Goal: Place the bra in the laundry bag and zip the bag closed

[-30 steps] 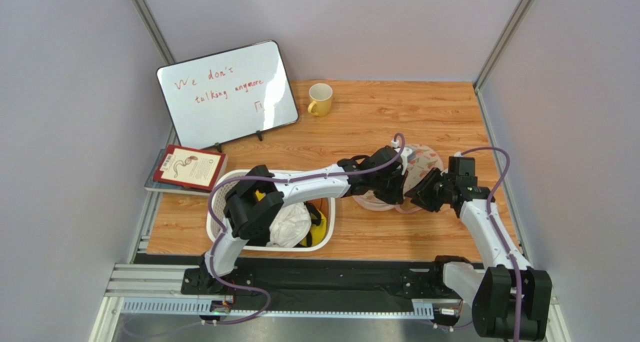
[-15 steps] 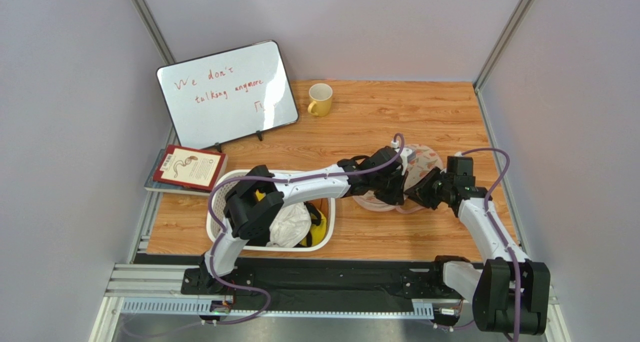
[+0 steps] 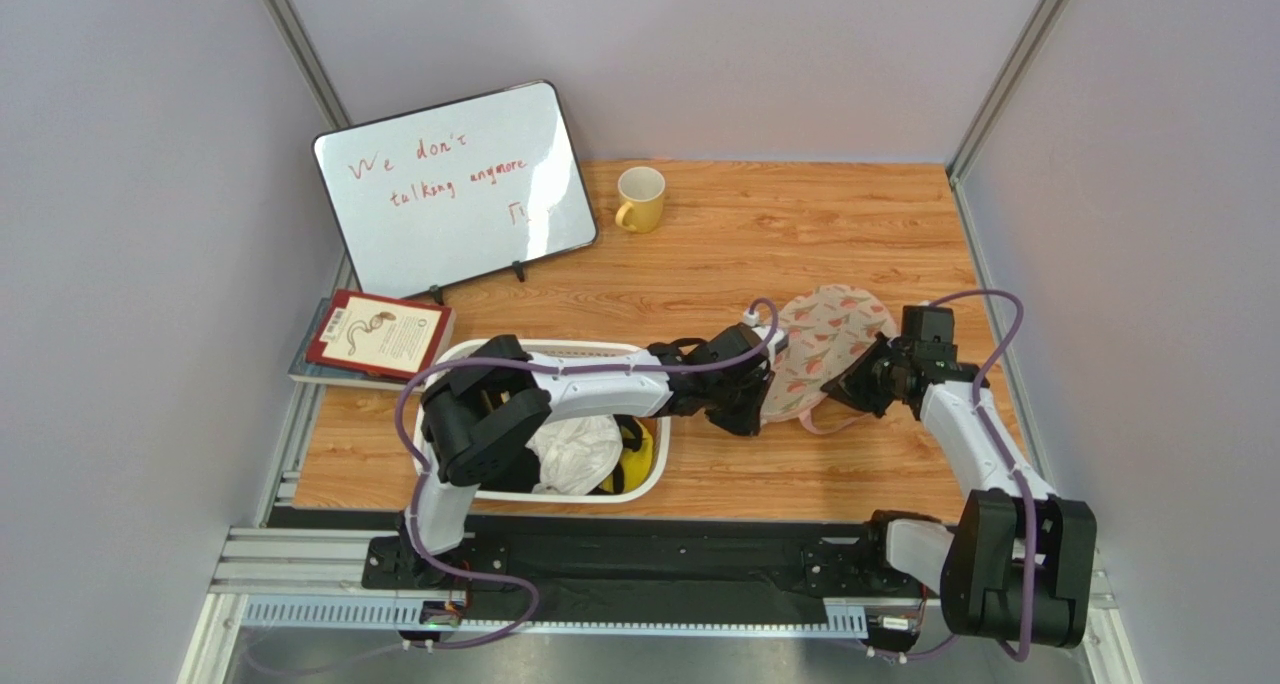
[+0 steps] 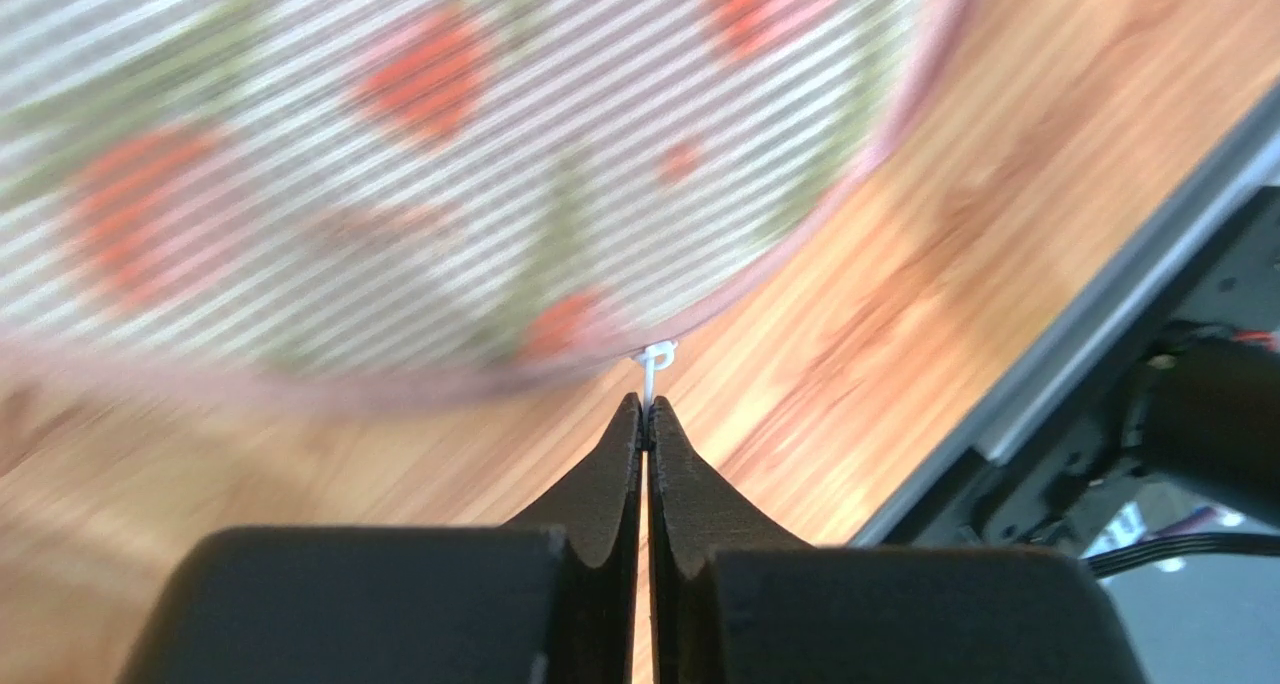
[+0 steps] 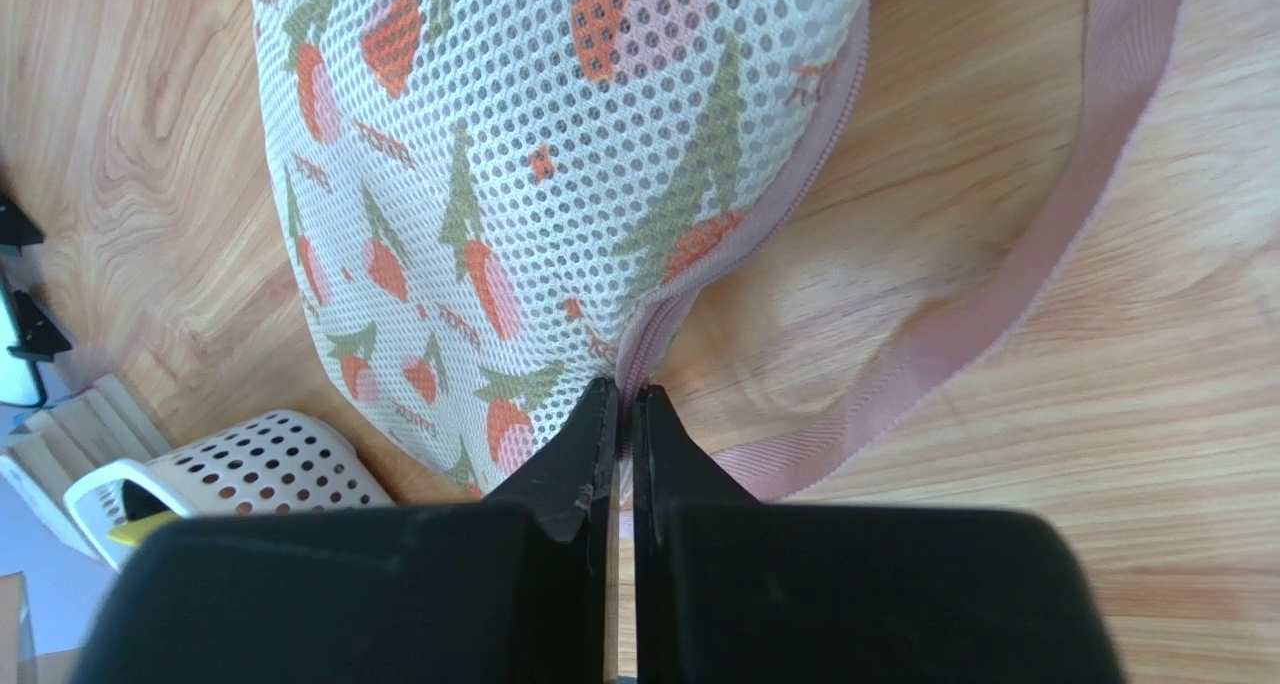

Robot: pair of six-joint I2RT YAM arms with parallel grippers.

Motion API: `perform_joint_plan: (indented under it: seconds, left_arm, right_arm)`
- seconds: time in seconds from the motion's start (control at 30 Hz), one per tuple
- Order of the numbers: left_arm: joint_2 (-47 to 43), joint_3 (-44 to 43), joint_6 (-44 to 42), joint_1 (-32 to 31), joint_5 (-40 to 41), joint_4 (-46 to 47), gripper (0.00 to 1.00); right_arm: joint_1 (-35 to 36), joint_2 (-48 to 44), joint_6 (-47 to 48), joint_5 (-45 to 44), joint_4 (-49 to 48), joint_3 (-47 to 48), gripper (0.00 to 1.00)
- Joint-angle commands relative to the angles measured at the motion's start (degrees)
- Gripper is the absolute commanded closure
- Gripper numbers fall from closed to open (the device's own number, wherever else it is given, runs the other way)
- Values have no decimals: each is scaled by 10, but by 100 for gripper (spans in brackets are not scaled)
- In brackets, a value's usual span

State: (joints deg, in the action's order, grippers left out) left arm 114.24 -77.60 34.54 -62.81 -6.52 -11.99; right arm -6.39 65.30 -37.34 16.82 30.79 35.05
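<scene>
Laundry bag (image 3: 830, 339) lies right of centre on table (image 3: 721, 249): cream mesh, red-green print, pink zip edging (image 5: 643, 332). Left gripper (image 4: 646, 410) fully closed, probably pinching white zip pull (image 4: 652, 360) (blurry). Right gripper (image 5: 624, 396) clamped tight on edging.

Whiteboard (image 3: 451, 189), yellow mug (image 3: 642, 198), red book (image 3: 379, 333), white basket (image 3: 579, 495).

Plenty of bare table (image 3: 751, 234) from the laundry bag (image 3: 834, 324) back to the mug (image 3: 640, 198); basket (image 3: 655, 467) and whiteboard (image 3: 451, 189) block the left side.
</scene>
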Motion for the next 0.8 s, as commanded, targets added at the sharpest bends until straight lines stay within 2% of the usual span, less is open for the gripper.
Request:
perform_joint_plan:
  seconds: [0.0, 0.17, 0.27, 0.37, 0.47, 0.53, 0.6, 0.7, 0.73, 0.77]
  left_arm:
    - [-61, 28, -26, 10, 34, -15, 100]
    - [-50, 8, -29, -1, -2, -8, 100]
    - [-18, -62, -37, -15, -13, -22, 100]
    - [6, -93, -32, -21, -29, -17, 100]
    - [17, -129, -31, -21, -29, -21, 100]
    - [20, -137, -31, -20, -28, -22, 100]
    - [26, -144, -28, -17, -28, -24, 100]
    - [30, -144, -24, -10, -31, -23, 100]
    - [31, -143, -23, -7, -31, -21, 100]
    - [30, -140, -22, -7, -32, -19, 100]
  right_arm:
    - [-18, 5, 53, -33, -2, 45, 100]
    - [2, 43, 57, -40, 2, 77, 100]
    - [30, 72, 43, -19, -26, 94, 98]
    - [47, 102, 43, -3, -28, 124, 95]
    - [55, 130, 66, 3, 4, 163, 81]
    - [55, 128, 72, -9, 33, 168, 66]
    - [54, 112, 71, -28, 50, 158, 59]
    - [55, 62, 57, -52, 85, 130, 55]
    - [54, 34, 53, -55, 99, 122, 45]
    - [54, 19, 53, -51, 101, 100, 43]
